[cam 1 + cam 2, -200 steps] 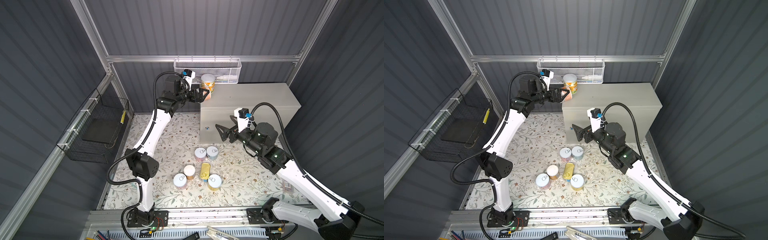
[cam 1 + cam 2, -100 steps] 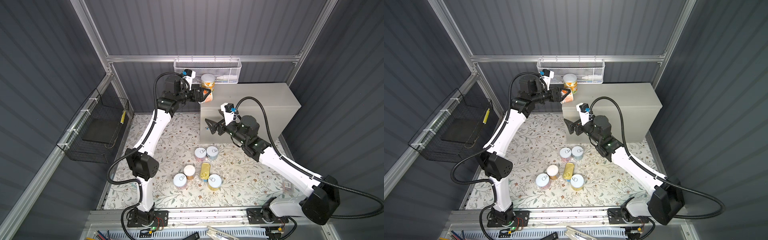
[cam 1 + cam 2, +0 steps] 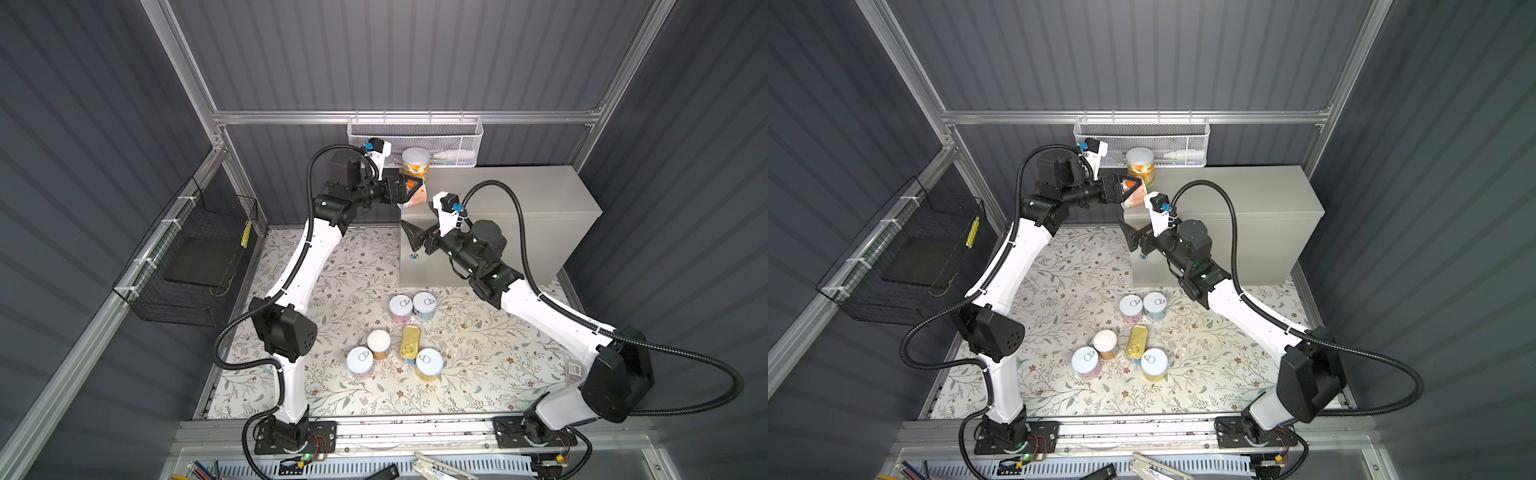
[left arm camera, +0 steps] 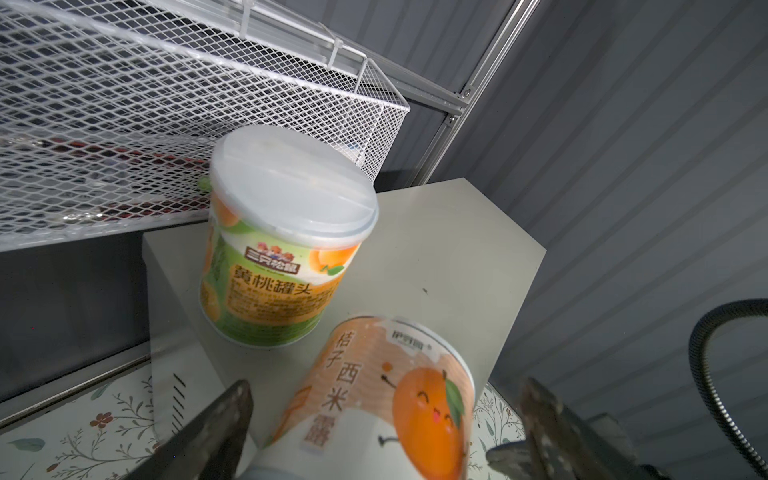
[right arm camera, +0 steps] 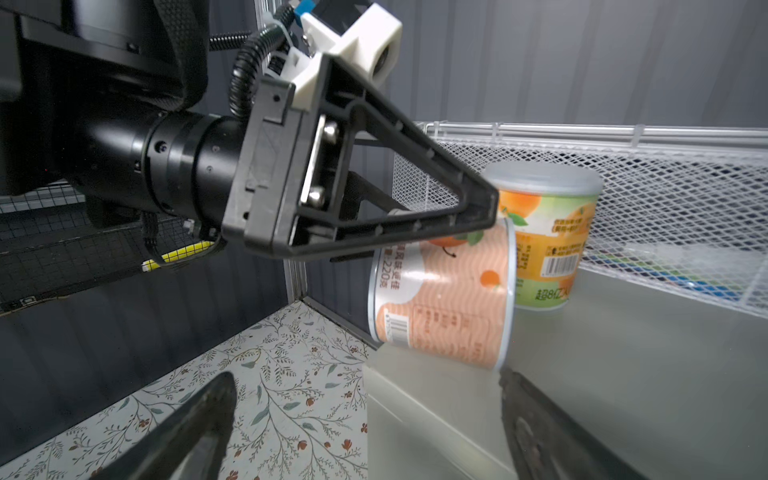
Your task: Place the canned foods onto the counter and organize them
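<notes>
Left claw spread open around tilted orange tin at counter corner, white-lidded tin just behind, right claw open nearby.

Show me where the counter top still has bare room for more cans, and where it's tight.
Bare: the counter top from the white-lidded can rightward to its far edge, in front of the white mesh basket. Crowded: the left front corner, where the orange can tilts between the jaws of the left gripper, with the open right gripper close in front.
</notes>
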Motion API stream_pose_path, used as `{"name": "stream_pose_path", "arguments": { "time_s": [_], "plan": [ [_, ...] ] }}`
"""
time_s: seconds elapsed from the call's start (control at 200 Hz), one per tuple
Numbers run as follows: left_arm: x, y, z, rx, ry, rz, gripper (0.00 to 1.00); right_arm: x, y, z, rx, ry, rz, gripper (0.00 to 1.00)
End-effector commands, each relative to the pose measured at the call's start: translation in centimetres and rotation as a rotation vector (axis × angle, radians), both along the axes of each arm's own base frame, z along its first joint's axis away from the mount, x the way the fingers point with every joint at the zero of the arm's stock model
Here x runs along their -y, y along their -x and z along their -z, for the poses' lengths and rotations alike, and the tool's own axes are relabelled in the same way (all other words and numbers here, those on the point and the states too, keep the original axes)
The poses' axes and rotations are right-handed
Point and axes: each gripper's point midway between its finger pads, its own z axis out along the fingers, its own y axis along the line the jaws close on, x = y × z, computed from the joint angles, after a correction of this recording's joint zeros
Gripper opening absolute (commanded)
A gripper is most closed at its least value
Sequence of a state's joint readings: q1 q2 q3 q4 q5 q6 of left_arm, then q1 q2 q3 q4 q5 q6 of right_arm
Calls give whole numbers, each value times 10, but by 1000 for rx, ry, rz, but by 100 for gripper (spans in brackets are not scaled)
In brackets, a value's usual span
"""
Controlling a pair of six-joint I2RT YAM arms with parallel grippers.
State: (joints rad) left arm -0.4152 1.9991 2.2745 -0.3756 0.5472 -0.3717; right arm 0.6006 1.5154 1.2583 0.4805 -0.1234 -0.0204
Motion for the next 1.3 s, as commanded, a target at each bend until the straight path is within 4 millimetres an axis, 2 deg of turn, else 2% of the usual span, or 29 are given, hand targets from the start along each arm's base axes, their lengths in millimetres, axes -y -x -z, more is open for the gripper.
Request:
{"name": "stream_pose_path", "arguments": {
  "time_s": [0.0, 0.11, 0.265, 0.405, 0.705, 1.026, 1.121, 1.296],
  "plan": [
    [-1, 17, -19, 1, 46, 43, 100, 1, -7, -18, 63, -6, 25, 99],
    [0, 21, -22, 1, 59, 56, 100, 3, -19, -19, 64, -8, 69, 99],
    [-1, 27, -26, 6, 70, 69, 100, -1, -31, -17, 69, -15, 83, 86],
    [-2, 29, -29, 13, 64, 68, 100, 2, -45, -16, 63, -22, 125, 81],
    [0, 25, -25, 15, 45, 73, 100, 6, -55, -12, 63, -16, 77, 85],
    [0, 13, -17, 27, 8, 59, 100, 37, -64, -11, 33, -28, 3, 91],
    [0, 12, -12, 18, 3, 60, 100, 38, -66, -9, 23, -2, -11, 90],
    [1, 10, -10, 13, 5, 60, 100, 26, -58, -5, 18, 30, -102, 89]
  ]
}}
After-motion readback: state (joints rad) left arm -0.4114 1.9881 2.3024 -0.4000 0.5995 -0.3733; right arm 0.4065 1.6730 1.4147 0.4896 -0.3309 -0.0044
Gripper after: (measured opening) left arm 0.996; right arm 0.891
